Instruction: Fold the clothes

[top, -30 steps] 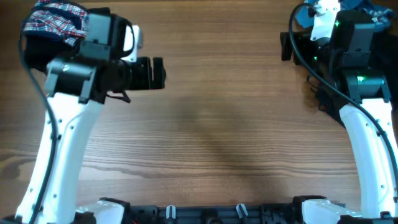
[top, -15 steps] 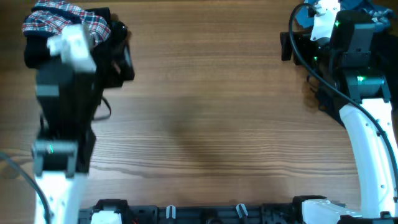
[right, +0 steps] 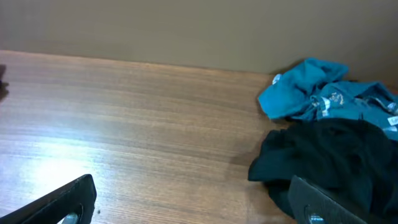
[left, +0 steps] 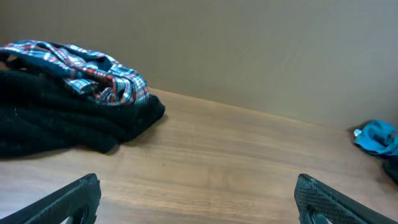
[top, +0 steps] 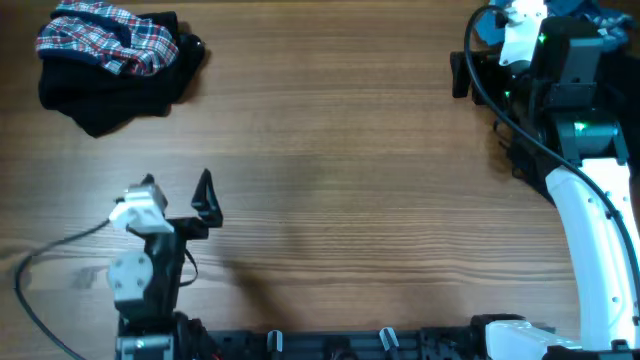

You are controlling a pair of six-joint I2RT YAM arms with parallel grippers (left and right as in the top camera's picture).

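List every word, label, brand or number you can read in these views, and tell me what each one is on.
No text can be read in any view.
Blue garment: small pale marks on the fabric, maybe print or a tag, too blurred to read.
Plaid garment: only the check pattern, no writing.
Black garment under it: no writing visible.
Table: bare wood grain, no labels.
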